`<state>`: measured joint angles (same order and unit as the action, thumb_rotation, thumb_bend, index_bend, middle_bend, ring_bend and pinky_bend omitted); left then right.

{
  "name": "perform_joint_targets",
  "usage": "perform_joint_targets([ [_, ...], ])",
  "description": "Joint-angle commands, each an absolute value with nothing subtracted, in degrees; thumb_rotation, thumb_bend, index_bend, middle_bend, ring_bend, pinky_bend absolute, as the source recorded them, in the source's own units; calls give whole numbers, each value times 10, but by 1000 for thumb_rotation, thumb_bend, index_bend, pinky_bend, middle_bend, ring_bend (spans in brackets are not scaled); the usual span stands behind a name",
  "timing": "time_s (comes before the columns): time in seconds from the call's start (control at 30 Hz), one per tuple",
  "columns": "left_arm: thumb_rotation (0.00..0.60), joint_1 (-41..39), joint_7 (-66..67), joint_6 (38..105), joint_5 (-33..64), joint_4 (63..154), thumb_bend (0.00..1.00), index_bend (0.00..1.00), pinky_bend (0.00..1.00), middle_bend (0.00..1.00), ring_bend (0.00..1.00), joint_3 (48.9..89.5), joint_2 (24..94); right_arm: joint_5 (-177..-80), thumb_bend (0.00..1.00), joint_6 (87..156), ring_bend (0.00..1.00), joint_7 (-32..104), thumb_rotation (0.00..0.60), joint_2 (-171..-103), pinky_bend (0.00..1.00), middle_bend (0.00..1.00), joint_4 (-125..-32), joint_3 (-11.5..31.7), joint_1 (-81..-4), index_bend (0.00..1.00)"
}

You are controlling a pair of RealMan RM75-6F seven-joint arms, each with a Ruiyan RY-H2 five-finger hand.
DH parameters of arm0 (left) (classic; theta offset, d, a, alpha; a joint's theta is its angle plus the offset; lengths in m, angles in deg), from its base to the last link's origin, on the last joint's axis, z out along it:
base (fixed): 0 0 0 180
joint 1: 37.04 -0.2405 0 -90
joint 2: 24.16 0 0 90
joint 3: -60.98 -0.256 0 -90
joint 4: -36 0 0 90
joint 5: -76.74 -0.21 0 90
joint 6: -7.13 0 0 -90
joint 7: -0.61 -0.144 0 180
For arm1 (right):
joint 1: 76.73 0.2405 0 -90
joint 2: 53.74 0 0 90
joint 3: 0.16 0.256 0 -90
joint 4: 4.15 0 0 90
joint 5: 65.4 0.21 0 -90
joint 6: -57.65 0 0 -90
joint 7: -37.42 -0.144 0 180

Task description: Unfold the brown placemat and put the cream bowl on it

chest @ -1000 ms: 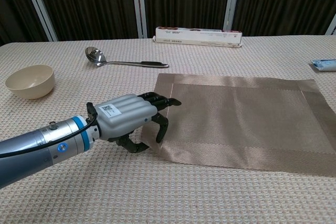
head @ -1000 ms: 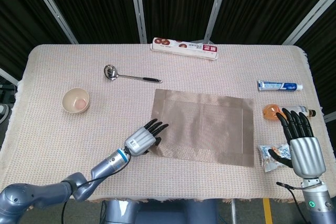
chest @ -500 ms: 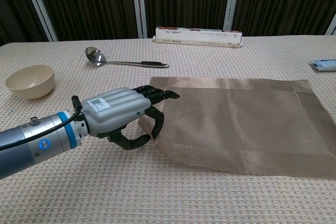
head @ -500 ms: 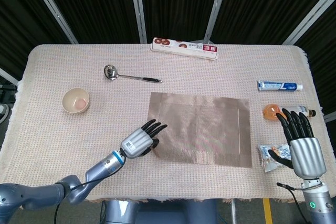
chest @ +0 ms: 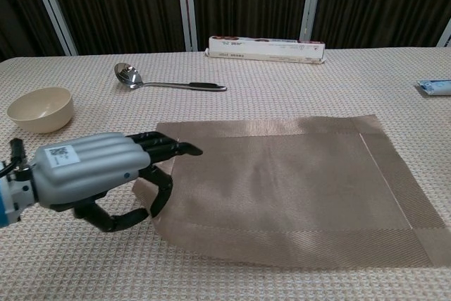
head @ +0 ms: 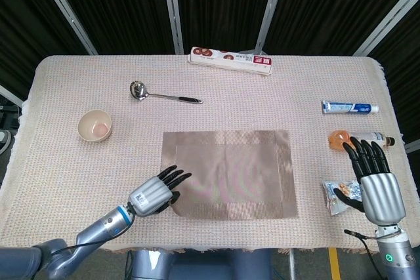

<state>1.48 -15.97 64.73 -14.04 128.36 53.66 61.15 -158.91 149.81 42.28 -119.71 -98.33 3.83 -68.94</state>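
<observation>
While its fingers reach forward over the mat's near-left corner with the thumb curled underneath, the left hand (chest: 99, 174) looks to be pinching the edge of the brown placemat (head: 230, 174), a hold that would suit dragging the sheet toward the robot; I cannot quite see whether the thumb truly bites the fabric. That mat lies open and flat in the middle of the woven tablecloth (head: 65, 83), toward the near edge, its darker border showing all round, so I judge the unfolding done or nearly so. Off to the left, well apart from the mat, sits the cream bowl (head: 95, 125), upright and untouched, waiting for the second half of the job; the left hand is the closer one to it. Beyond the mat lie a metal ladle (head: 161, 94) and a long box (head: 231, 60) at the far edge. On the other side the right hand (head: 377, 185) rests spread and empty with fingers straight, parked beside a small packet (head: 336, 198), an orange item (head: 338, 140) and a toothpaste tube (head: 349, 107), apparently kept out of the way.
</observation>
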Motion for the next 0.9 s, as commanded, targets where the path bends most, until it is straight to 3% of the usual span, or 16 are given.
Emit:
perform_joint_targets([
  [0.03,600,-11,-198,645,-120,1328,477,671,0,0,0,508,576,-1591,0,1500,0,422,600,-1196,0,0,-985,38,-690,0],
  [0.6,600,-56,-232,667,-106,1343,473,665,0,0,0,480,545,-1598,0,1501,0,422,600,-1194,0,0,-986,39,-693,0],
  [0.67,600,-58,-232,668,-108,1342,408,582,0,0,0,480,544,-1599,0,1501,0,423,600,-1194,0,0,-987,39,-693,0],
  [0.73,600,-59,-230,665,-109,1342,140,235,0,0,0,479,543,-1599,0,1501,0,424,600,-1195,0,0,-987,39,-694,0],
  [0.8,600,-58,-220,659,-110,1346,2,19,0,0,0,476,538,-1599,0,1500,0,424,600,-1195,0,0,-987,39,-694,0],
  [0.9,600,-56,-187,657,-118,1361,0,0,0,0,0,472,526,-1598,0,1499,0,425,600,-1195,0,0,-987,39,-694,0],
])
